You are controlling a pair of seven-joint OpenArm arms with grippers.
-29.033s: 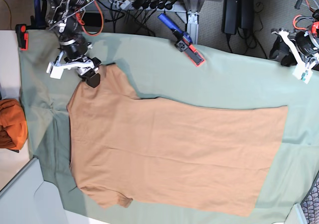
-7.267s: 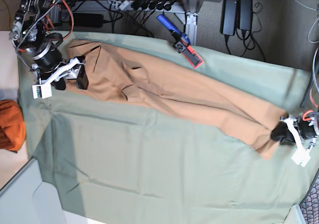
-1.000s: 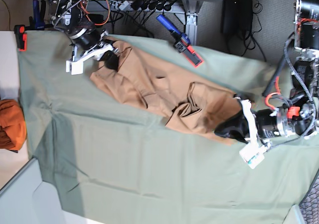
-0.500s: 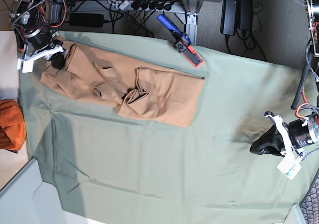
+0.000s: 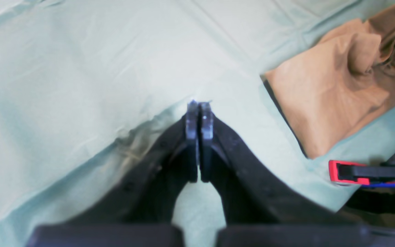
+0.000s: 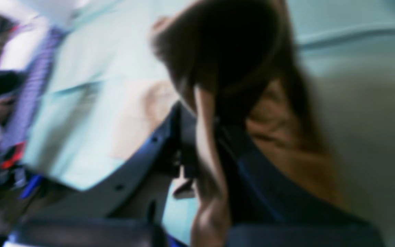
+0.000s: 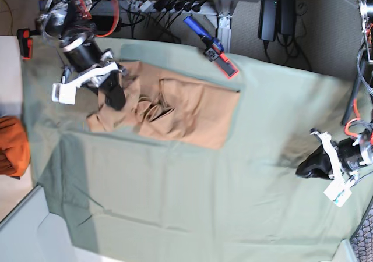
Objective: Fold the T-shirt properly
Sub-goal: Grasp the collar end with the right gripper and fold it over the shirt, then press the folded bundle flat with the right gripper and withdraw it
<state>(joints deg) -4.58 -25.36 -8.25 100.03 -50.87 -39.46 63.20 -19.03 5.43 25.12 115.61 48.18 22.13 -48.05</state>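
Light tan cotton T-shirt: lies crumpled and partly folded on the pale green cloth sheet covering the counter, toward the far left of the base view; its right end forms a flat rectangular panel, its left end is bunched in loose folds.

Right claw: at the bunched left end of the T-shirt, clamped on a fold of the tan fabric; the wrist view is blurred but shows cloth running between the black fingers.

Left claw: over bare green sheet near the right edge, well apart from the T-shirt, fingers pressed together with nothing between them.

Red-and-blue clamp: at the far edge of the sheet, near the T-shirt's far right corner.

Darker orange cloth bundle: at the left edge, off the sheet.
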